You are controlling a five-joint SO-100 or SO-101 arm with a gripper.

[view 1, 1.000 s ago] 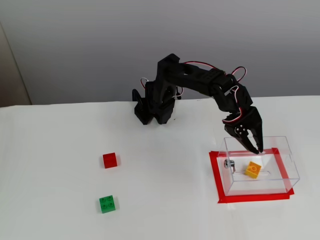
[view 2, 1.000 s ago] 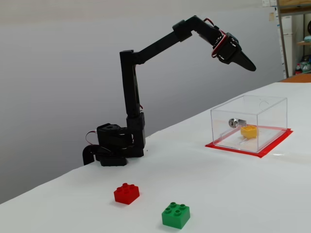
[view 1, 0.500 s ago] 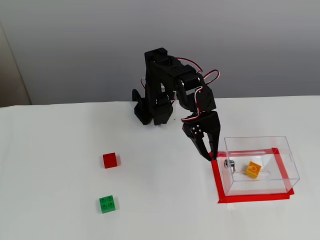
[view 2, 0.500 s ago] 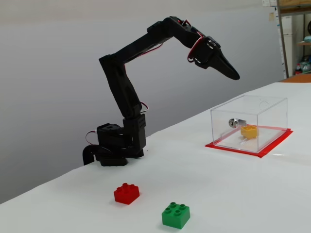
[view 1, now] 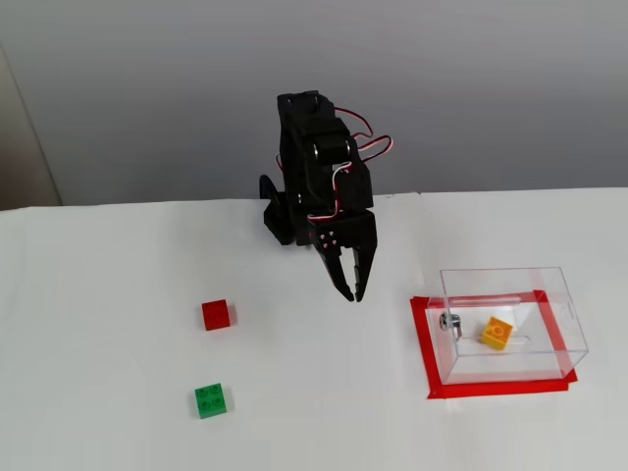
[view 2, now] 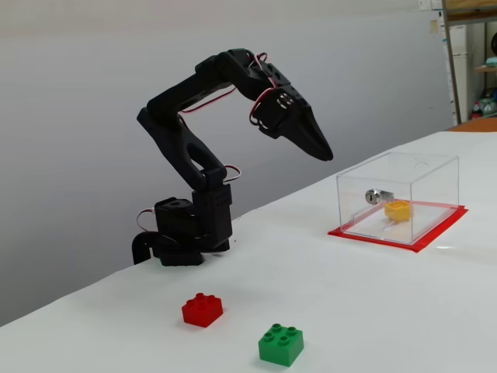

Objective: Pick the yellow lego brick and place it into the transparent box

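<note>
Yellow lego brick (view 1: 497, 333) already sits inside the transparent box (view 1: 556, 324); gripper (view 1: 351, 291) hangs empty, jaws seemingly slightly apart, job's basically done.

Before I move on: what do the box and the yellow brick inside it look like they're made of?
The transparent box looks like thin clear rigid plastic, perhaps acrylic: the red tape under it shows through its walls. A small shiny part on one wall looks like metal. The yellow lego brick looks like moulded plastic, opaque and smooth.
</note>
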